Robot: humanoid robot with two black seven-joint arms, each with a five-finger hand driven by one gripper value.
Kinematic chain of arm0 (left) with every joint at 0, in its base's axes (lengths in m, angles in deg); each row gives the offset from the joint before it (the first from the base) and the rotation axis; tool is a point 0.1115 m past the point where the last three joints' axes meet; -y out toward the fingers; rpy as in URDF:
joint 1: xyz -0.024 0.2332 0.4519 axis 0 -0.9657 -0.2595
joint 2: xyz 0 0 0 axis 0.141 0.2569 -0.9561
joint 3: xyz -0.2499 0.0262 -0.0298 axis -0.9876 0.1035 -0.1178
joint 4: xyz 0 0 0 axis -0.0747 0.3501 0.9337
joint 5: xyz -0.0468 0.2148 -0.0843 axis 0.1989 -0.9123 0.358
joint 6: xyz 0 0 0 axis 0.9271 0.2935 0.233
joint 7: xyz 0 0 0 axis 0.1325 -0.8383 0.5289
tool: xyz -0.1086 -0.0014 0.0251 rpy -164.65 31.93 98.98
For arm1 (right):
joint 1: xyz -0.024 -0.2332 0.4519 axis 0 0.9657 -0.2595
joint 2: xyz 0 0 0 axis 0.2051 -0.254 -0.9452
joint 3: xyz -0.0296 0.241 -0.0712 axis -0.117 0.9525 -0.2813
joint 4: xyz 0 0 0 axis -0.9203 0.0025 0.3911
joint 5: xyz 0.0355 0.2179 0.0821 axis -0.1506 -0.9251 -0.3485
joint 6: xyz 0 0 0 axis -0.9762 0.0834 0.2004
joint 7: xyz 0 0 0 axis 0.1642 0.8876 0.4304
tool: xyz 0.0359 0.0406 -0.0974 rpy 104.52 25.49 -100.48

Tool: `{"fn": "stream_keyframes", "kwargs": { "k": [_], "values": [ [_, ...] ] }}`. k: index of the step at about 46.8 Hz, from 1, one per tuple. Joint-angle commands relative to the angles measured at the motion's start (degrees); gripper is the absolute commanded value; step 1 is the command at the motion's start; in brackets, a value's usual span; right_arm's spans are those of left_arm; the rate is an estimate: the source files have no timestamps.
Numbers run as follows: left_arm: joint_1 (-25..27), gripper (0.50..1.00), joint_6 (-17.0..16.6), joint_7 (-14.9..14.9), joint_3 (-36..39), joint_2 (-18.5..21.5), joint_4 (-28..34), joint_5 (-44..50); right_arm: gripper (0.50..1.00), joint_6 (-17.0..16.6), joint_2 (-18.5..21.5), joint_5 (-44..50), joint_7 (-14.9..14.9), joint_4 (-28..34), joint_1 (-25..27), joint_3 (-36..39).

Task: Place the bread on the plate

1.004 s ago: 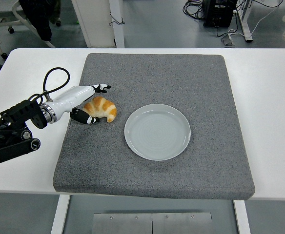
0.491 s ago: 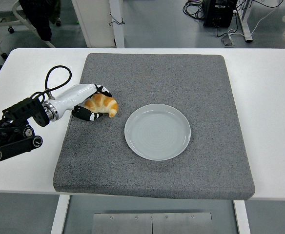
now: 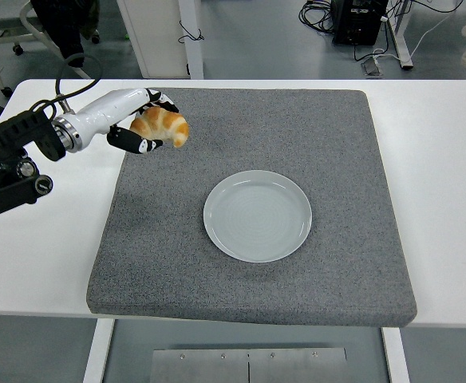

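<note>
Golden bread: the bread point(image 3: 163, 126), a croissant, is in my left hand point(image 3: 141, 128), up off the grey mat point(image 3: 257, 263) and hanging over its far-left corner.
Left hand: fingers curled round the croissant, dark fingertips wrapping it from above and below; its right end pokes out free past my fingers, pointing toward the middle of the mat.
Grip: it looks sound from here, though how much of the underside I am cradling is hidden by the pastry itself.
Right hand: nowhere in the head view, so this is a one-armed job.
Plate: the pale plate point(image 3: 257, 215) sits bare at the middle of the mat, well apart from my hand, to the right and nearer the table's front edge.
Table: white table point(image 3: 444, 159) all round the mat, nothing else on it near my path.
Done so far: the pick-up, by my reckoning; the croissant is grasped and clear of the surface.
Left to do: the carry across to the plate, the lowering, the release, and pulling my hand away.
Next move calls for: a sweep right and toward the near edge, keeping the croissant high enough to clear the plate's rim, then down onto the centre.
Risk: soft, flaky and curved, it could slip or crumble if I squeeze harder; letting go too close to the rim could leave it half off the plate.
</note>
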Motion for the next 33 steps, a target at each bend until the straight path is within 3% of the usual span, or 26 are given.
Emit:
{"fn": "stream_keyframes", "kwargs": {
  "k": [1, 12, 17, 21, 33],
  "values": [
    [0.54, 0.630, 2.31, 0.11, -2.54, 0.58, -0.10, 0.09, 1.000, -0.01, 0.00, 0.00, 0.01, 0.00, 0.00, 0.00],
    [0.62, 0.636, 11.36, 0.72, -11.24, 0.23, -0.27, 0.09, 1.000, -0.01, 0.00, 0.00, 0.01, 0.00, 0.00, 0.00],
    [1.41, 0.639, 13.38, 4.58, -12.13, -1.61, -0.36, 0.00, 1.000, -0.01, 0.00, 0.00, 0.01, 0.00, 0.00, 0.00],
    [1.68, 0.645, 14.53, 6.43, -12.21, -3.19, -0.36, -0.26, 1.000, -0.01, 0.00, 0.00, 0.01, 0.00, 0.00, 0.00],
    [1.77, 0.660, 14.97, 7.58, -12.21, -7.76, -0.36, -2.54, 1.000, -0.01, 0.00, 0.00, 0.01, 0.00, 0.00, 0.00]
  ]
}}
